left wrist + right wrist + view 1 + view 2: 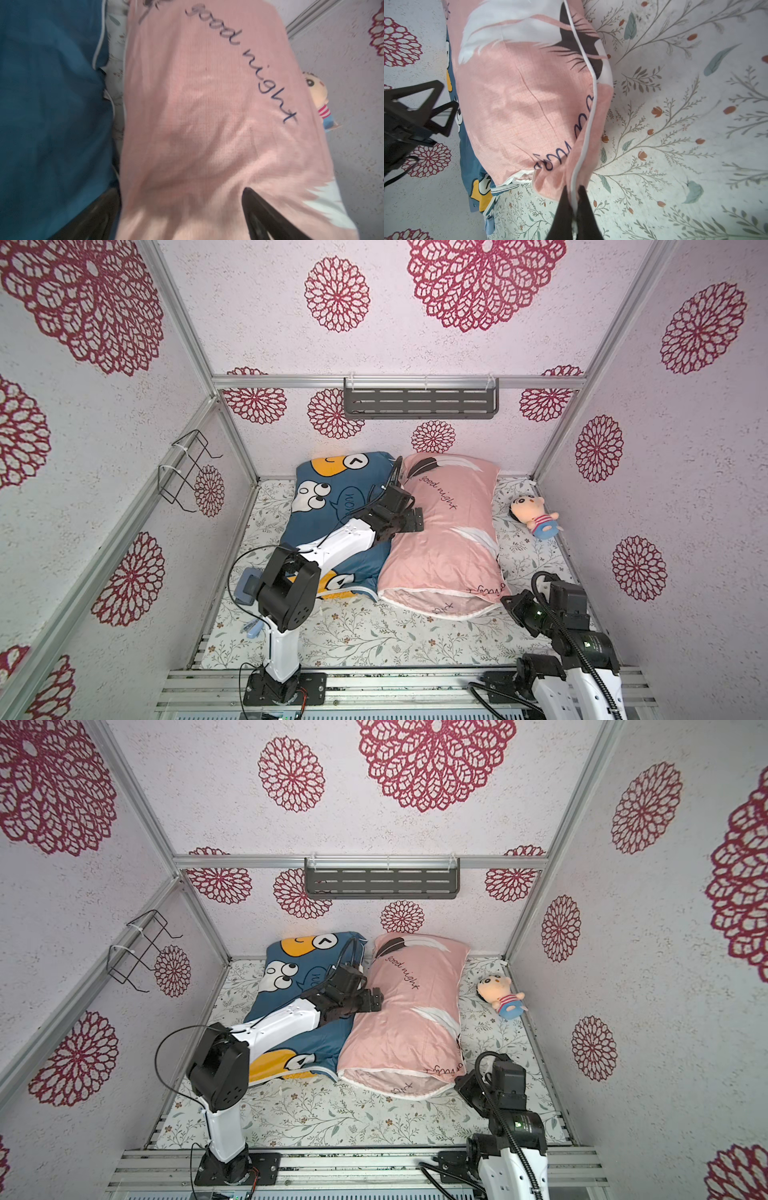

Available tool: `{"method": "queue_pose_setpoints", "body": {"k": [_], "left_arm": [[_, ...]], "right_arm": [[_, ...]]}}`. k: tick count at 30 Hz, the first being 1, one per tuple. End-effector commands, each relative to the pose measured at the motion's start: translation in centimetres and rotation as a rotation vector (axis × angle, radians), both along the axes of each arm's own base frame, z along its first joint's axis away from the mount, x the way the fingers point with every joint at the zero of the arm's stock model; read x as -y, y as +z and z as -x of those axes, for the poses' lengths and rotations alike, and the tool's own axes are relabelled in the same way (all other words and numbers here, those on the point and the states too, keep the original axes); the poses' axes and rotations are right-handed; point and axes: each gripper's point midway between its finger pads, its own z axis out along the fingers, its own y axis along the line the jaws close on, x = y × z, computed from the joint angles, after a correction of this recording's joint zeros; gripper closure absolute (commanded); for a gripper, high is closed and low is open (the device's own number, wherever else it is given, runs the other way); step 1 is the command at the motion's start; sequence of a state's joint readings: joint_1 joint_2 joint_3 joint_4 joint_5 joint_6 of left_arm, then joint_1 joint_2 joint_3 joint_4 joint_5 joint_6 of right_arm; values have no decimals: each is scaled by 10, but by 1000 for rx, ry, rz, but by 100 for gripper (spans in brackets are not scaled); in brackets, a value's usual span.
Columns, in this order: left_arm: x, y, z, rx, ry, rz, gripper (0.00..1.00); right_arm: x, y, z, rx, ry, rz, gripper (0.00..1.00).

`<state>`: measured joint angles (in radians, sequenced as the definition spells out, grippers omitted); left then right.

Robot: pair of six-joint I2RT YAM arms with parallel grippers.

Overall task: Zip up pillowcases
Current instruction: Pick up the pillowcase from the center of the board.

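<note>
R gripper [573, 189] is pinching tight on pink case [449, 531]'s near corner. Prob. anchoring the gaping end; next needs locating the zip pull, not visible yet. L gripper [413, 519], jaws wide, is hovering over case's middle, holding nothing. Blue case [311, 531] is lying alongside, touching. Doll [536, 516] is lying close by, not obstructing.

Left arm [353, 539] and right arm [557, 697] show white shells, black joints, black cables, seemingly small screws.
</note>
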<state>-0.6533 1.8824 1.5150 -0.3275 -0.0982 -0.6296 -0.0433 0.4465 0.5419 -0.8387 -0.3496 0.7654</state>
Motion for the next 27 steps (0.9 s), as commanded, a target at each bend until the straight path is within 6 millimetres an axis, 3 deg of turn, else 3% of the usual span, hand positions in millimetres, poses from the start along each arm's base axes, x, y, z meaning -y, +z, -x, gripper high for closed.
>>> {"method": "queue_pose_setpoints", "body": {"k": [1, 5, 8, 12, 18, 21, 27], "left_arm": [[-17, 57, 8, 84, 4, -22, 3], [-1, 113, 41, 140, -100, 67, 6], [42, 133, 76, 73, -281, 287, 15], [99, 123, 108, -90, -470, 538, 23], [148, 106, 137, -201, -580, 643, 30], [164, 92, 154, -294, -616, 694, 34], [170, 73, 183, -393, -630, 737, 40]], "right_arm": [[-7, 15, -1, 24, 76, 4, 100], [-29, 42, -14, 135, 165, -102, 100], [-36, 48, -22, 160, 190, -143, 100], [-42, 54, -33, 172, 204, -193, 100], [-37, 61, -38, 155, 180, -176, 100], [-33, 62, -42, 153, 152, -167, 100], [-31, 66, -54, 196, 106, -212, 100]]}}
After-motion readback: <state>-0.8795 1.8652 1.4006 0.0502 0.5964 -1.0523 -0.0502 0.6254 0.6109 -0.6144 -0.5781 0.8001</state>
